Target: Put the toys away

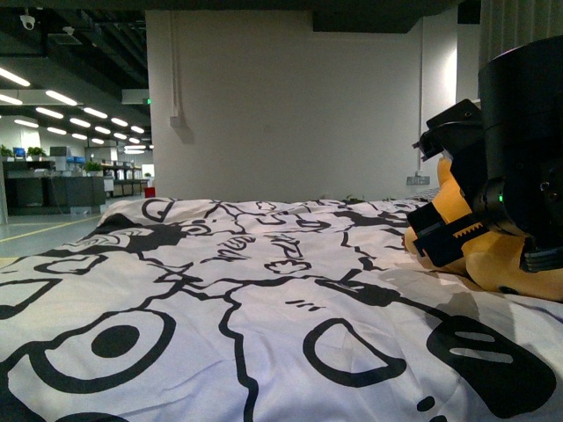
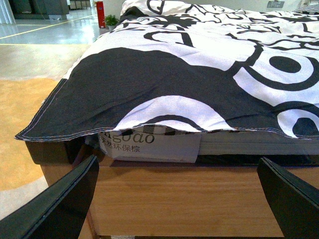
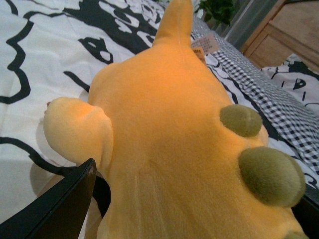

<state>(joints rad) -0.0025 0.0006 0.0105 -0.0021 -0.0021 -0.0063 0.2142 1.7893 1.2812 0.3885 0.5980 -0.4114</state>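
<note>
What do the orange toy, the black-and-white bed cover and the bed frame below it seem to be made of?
The orange toy: soft plush fabric, matte, with fine short nap. The bed cover: thin woven cloth, probably cotton, with a stitched hem and printed pattern. The bed frame: wood or wood veneer, smooth, with visible grain.

All views face the bedspread [image 1: 220, 290], probably close.

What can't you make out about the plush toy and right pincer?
Face of the plush toy: not shown in right wrist view; right arm covers it in front view.
Grip of the right pincer: the toy crowds right wrist view, only one finger shows clearly.
Toy's tag, right wrist view: print too small.
</note>
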